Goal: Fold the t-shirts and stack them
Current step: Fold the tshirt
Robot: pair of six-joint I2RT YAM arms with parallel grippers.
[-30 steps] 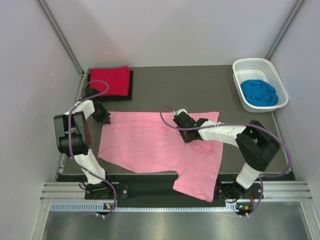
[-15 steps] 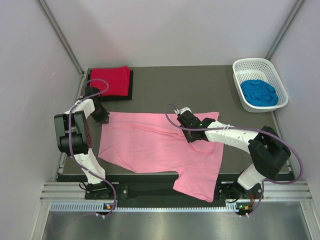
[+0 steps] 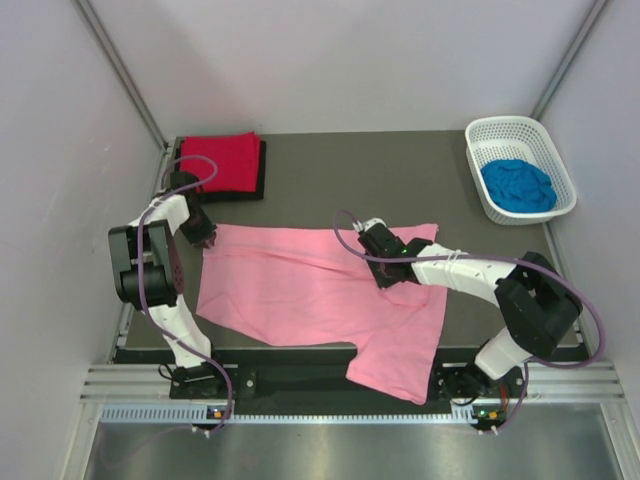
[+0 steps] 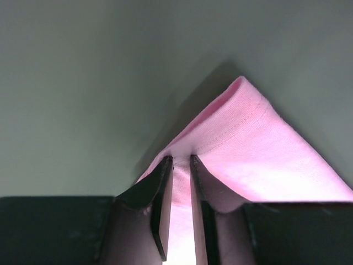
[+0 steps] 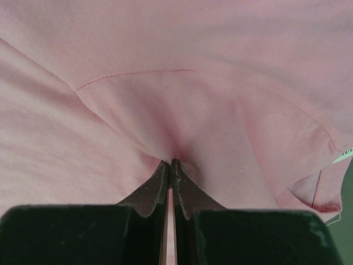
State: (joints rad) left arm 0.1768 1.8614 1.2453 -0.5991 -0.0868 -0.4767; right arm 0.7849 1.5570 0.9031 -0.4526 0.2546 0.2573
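Observation:
The pink t-shirt [image 3: 290, 285] lies spread across the dark table, one sleeve reaching toward the near edge. My left gripper [image 3: 205, 238] sits at its far left corner. In the left wrist view the fingers [image 4: 181, 160] stand slightly apart with the hemmed pink corner [image 4: 248, 132] lying in the gap. My right gripper [image 3: 385, 270] is at the shirt's upper right part, shut on a pinched ridge of pink cloth [image 5: 170, 162]. A red t-shirt [image 3: 220, 160] lies folded on a black one [image 3: 263, 172] at the far left. The blue t-shirt [image 3: 518, 185] is crumpled in the basket.
The white lattice basket [image 3: 515, 125] stands at the far right corner of the table. Grey walls close in on both sides. Bare dark table [image 3: 360, 180] shows between the folded stack and the basket.
My right gripper has shifted a little right and up with the pinched pink cloth, and its elbow has swung outward. The left arm has barely moved.

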